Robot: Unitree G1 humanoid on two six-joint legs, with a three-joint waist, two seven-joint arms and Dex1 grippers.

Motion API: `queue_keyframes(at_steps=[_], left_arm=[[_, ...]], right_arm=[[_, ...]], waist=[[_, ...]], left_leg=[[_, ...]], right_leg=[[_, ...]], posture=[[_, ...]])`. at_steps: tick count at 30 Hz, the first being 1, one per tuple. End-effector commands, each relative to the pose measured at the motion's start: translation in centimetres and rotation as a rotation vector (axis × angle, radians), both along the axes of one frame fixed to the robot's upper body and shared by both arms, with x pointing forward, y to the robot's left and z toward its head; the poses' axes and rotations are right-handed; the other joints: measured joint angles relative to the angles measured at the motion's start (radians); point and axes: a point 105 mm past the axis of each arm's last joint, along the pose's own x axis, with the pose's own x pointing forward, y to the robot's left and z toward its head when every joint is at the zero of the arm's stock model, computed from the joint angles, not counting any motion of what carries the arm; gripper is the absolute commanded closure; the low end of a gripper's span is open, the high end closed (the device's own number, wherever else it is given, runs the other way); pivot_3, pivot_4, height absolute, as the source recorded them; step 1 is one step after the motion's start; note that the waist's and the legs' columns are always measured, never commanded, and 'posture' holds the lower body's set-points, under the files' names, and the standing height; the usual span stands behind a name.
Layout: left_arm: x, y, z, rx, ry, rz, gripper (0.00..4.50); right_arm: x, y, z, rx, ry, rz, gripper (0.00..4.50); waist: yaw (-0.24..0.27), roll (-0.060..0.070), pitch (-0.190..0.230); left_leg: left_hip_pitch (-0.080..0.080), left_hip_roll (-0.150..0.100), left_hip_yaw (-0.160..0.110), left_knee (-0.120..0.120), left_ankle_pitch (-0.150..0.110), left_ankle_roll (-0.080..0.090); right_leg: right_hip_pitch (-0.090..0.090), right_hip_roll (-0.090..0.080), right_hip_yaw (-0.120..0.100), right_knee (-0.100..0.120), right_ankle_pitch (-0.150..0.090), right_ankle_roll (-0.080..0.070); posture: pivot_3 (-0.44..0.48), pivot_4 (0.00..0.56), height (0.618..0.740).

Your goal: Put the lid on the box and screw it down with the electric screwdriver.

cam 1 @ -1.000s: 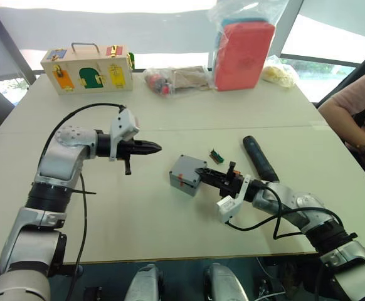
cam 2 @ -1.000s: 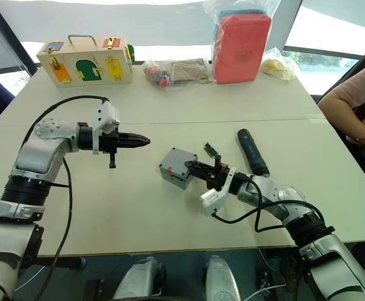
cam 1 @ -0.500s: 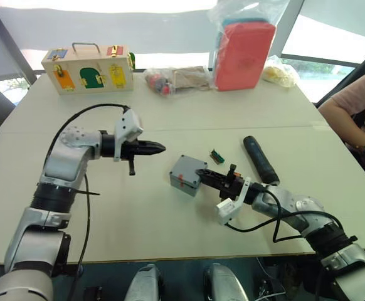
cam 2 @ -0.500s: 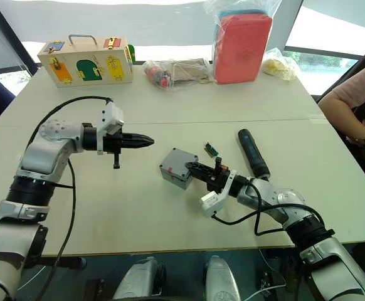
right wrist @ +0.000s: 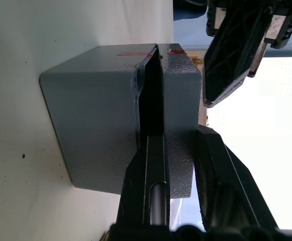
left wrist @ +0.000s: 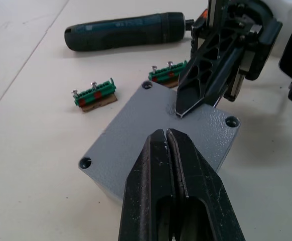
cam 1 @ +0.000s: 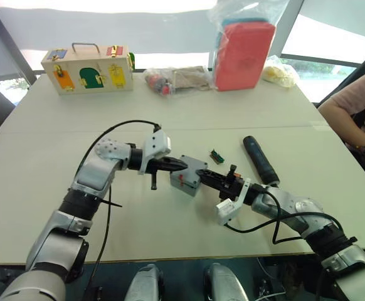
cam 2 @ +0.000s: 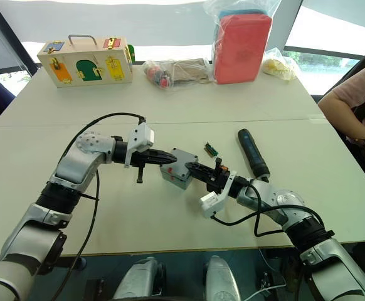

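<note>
- The tabletop carries everything. Taking the grey box as the centre of the clock, a wooden latch box stands far off at 11 o'clock and a red bagged block far off at 1 o'clock.
- The electric screwdriver lies flat at about 3 o'clock from the box, well apart from it. Its long axis runs from 12 towards 5 o'clock, and nothing touches it.
- The box sits near the tabletop's middle, between the two claws. The lid already lies on top of it, corner holes showing; whether it sits fully square cannot be told.
- The right claw reaches in from 4 o'clock. In its wrist view one finger lies across the box's grey side while the other stands beyond its edge, so the claw is nearly shut and pinches the box.
- The left claw comes in from 9 o'clock, fingers pressed together and empty, its tip over the lid's near edge.
- Two small green connector blocks lie between the box and the screwdriver.
- The coming move likely turns on a green connector block: it lies on the right arm's side, so the right claw is the nearer one. It would want a grasp across its long axis, while the left claw is placed to steady the lid.
</note>
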Motion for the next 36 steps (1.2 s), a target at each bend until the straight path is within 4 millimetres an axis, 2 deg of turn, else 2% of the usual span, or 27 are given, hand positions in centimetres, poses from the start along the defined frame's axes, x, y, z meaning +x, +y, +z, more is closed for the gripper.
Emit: queue_keyframes(at_steps=[1, 6, 11, 13, 14, 17, 22, 23, 26, 30, 32, 36], left_arm=[[0.1, -0.2, -0.8, 0.029, -0.024, -0.007, 4.50], [0.0, -0.3, -1.7, 0.042, -0.008, -0.016, 4.50], [-0.4, -0.3, -2.4, 0.061, 0.004, -0.025, 4.50], [-0.6, -0.4, -2.8, 0.068, 0.015, -0.031, 4.50], [-0.6, -0.4, -3.0, 0.071, 0.021, -0.032, 4.50], [-0.9, -0.4, -3.6, 0.082, 0.038, -0.036, 4.50], [-1.2, -0.3, -4.4, 0.100, 0.064, -0.027, 4.50], [-1.2, -0.2, -4.7, 0.108, 0.070, -0.026, 4.50], [-1.3, 0.2, -5.5, 0.131, 0.088, -0.011, 4.50], [-1.2, 0.6, -6.3, 0.149, 0.106, 0.006, 4.50], [-1.1, 0.8, -6.7, 0.155, 0.116, 0.015, 4.50], [-1.0, 0.9, -7.1, 0.156, 0.127, 0.026, 4.50]], right_arm=[[-0.3, -0.6, -0.6, -0.038, 0.039, -0.014, 4.33], [-0.5, -0.7, -0.6, -0.035, 0.052, -0.015, 4.33], [-0.3, 0.1, 0.0, -0.002, 0.100, -0.021, 4.33], [-0.4, 0.0, 0.4, -0.006, 0.108, -0.018, 3.30], [-0.5, -0.2, 0.4, -0.015, 0.113, -0.019, 3.23], [-0.7, -0.5, 0.5, -0.027, 0.117, -0.018, 1.93], [-0.8, -1.0, 0.6, -0.036, 0.114, -0.020, 0.24], [-0.8, -1.2, 0.6, -0.039, 0.112, -0.021, 0.03], [-0.7, -1.7, 0.8, -0.051, 0.105, -0.023, 0.03], [-0.6, -1.1, 1.8, -0.062, 0.095, -0.012, 0.03], [-0.8, -1.5, 1.9, -0.071, 0.099, -0.014, 0.03], [-1.3, -3.1, 0.9, -0.075, 0.121, -0.024, 0.03]], waist=[[0.001, 0.000, 0.000], [0.003, 0.000, 0.000], [0.002, 0.000, -0.001], [0.002, 0.000, -0.001], [0.002, 0.000, -0.001], [0.002, 0.000, -0.002], [0.003, -0.001, -0.002], [0.003, -0.001, -0.003], [0.004, 0.000, -0.003], [0.004, 0.000, -0.005], [0.004, 0.000, -0.006], [0.008, 0.000, -0.007]], left_leg=[[0.000, 0.000, 0.000, 0.000, 0.000, 0.000], [0.001, 0.000, 0.000, 0.000, 0.000, 0.000], [0.002, 0.000, 0.000, 0.000, 0.000, 0.000], [0.002, 0.000, 0.000, 0.000, 0.000, 0.000], [0.002, 0.000, -0.001, 0.000, 0.000, 0.000], [0.003, 0.000, -0.001, 0.000, 0.000, 0.000], [0.004, 0.000, -0.001, 0.000, 0.000, 0.000], [0.004, 0.000, -0.001, 0.000, 0.000, 0.000], [0.005, 0.000, -0.001, 0.000, 0.000, 0.001], [0.007, 0.000, -0.001, 0.000, 0.000, 0.001], [0.007, 0.000, -0.002, 0.000, 0.000, 0.001], [0.007, 0.000, -0.002, 0.000, -0.001, 0.001]], right_leg=[[0.000, 0.000, 0.000, 0.000, 0.000, 0.000], [0.001, 0.000, 0.000, 0.000, 0.000, 0.000], [0.002, 0.000, 0.000, 0.000, 0.000, 0.000], [0.003, 0.000, 0.000, 0.000, 0.000, 0.000], [0.003, 0.000, 0.000, 0.000, 0.000, 0.000], [0.004, 0.000, 0.000, 0.000, 0.000, 0.000], [0.005, 0.000, 0.000, -0.001, 0.000, -0.001], [0.006, 0.000, -0.001, -0.001, -0.001, -0.001], [0.008, -0.001, -0.001, -0.001, -0.002, -0.003], [0.009, -0.001, -0.001, -0.002, -0.002, -0.003], [0.010, -0.001, -0.001, -0.002, -0.002, -0.003], [0.010, -0.001, -0.001, -0.002, -0.002, -0.003]], posture=[[0.000, 0.150, 0.730], [0.000, 0.150, 0.730], [0.000, 0.150, 0.730], [0.000, 0.150, 0.730], [0.000, 0.150, 0.730], [0.000, 0.150, 0.730], [0.000, 0.150, 0.730], [0.000, 0.150, 0.730], [0.000, 0.150, 0.730], [0.000, 0.150, 0.730], [0.000, 0.150, 0.730], [0.000, 0.150, 0.730]])
